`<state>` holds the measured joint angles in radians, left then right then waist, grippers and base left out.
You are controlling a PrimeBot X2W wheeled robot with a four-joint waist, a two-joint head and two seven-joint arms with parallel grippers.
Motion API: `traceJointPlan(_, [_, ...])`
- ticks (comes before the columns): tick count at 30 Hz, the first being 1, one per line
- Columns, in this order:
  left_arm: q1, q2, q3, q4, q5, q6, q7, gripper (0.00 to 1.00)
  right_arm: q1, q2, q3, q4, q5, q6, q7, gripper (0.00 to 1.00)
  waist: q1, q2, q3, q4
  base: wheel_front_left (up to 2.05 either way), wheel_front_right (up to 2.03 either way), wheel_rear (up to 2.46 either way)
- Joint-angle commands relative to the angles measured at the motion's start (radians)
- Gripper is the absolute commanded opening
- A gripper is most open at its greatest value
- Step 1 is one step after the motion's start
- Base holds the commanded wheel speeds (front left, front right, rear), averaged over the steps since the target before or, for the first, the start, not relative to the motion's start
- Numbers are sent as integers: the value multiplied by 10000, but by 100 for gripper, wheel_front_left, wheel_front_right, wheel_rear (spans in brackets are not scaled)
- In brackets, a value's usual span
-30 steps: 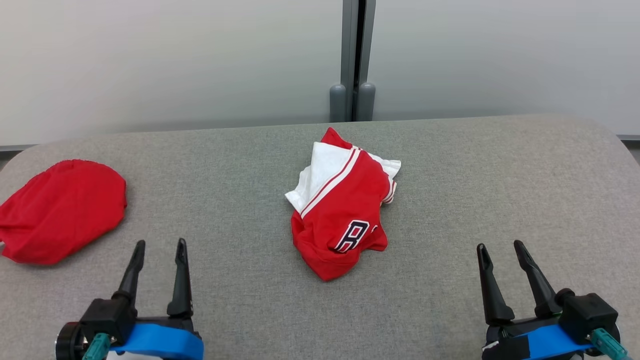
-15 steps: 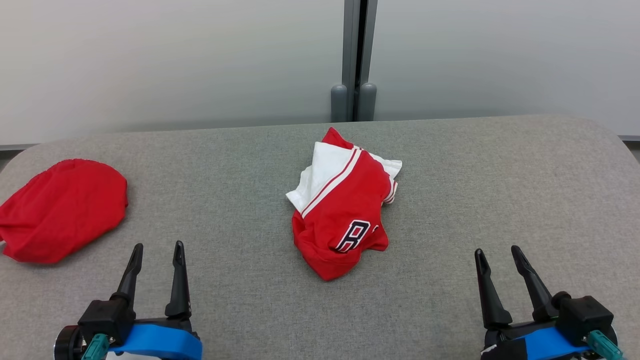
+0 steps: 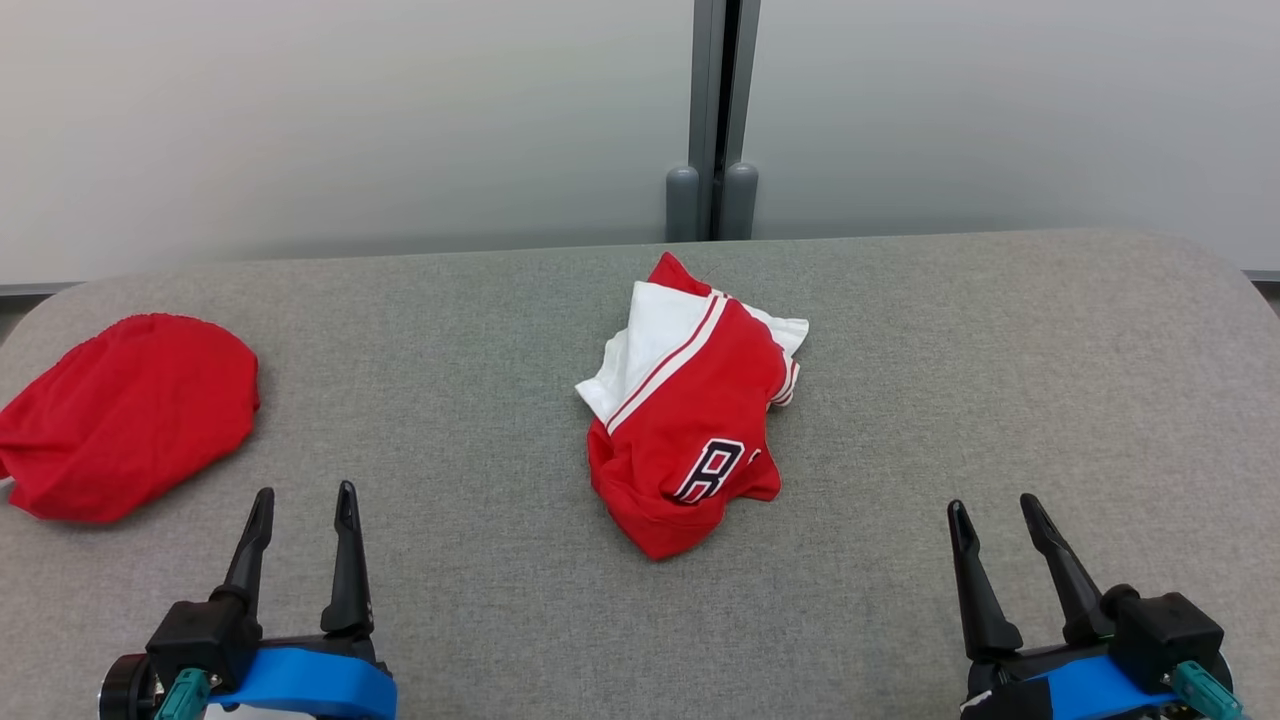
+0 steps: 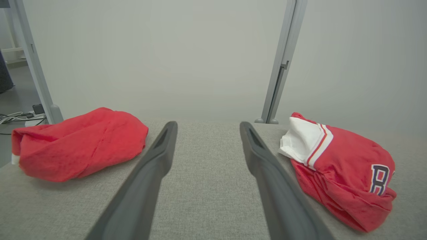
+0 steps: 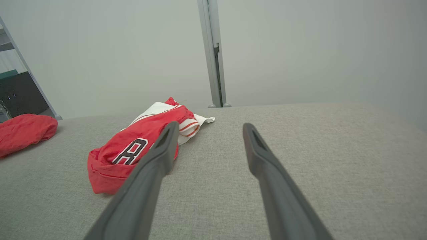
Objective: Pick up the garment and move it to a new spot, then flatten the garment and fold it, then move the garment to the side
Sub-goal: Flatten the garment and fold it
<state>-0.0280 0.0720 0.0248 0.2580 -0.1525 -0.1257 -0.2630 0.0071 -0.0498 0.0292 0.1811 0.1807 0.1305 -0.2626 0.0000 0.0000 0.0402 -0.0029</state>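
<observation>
The crumpled red-and-white fabric garment [image 3: 690,420] carries one large dark character [image 3: 716,470] outlined in white, partly lost in a fold; it reads as an R or an A, which cannot be settled

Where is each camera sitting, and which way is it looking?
Head view: on the robot's head, looking forward and down at the grey table and lettered jersey; the open left tool and right tool show.
Left wrist view: on the left wrist, looking along its two fingers across the table toward the wall.
Right wrist view: on the right wrist, along its own fingers, the same way.
Shared: both wrist views catch the jersey and the plain red garment.
</observation>
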Motion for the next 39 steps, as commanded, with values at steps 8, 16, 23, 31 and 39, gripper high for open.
traceJointPlan(8, [-187, -14, 106, 71, 38, -66, -26, 100, -34, -15, 28, 62, 92, 5, -33, 100, 0, 0, 44, -2, 0, 0, 0])
traceJointPlan(16, [-90, -32, 137, 72, 40, -73, -26, 100, 6, -15, 37, 110, 72, 5, -33, 100, 0, 0, -23, -7, 0, 0, 0])
traceJointPlan(23, [-30, -50, 128, 76, 50, -78, -26, 100, 8, -15, 48, 147, 104, 5, -33, 100, 0, 0, -30, 25, 0, 0, 0])
traceJointPlan(31, [-281, -95, -112, 101, 30, -80, -26, 100, -1319, -16, 541, 408, -245, 5, -33, 100, 0, 0, 187, 378, 0, 0, 0])
traceJointPlan(39, [-529, -155, -482, 76, -115, -57, -26, 100, -3968, -518, 881, 1916, -638, 5, 260, 100, 0, 0, 657, 1060, 0, 0, 0])
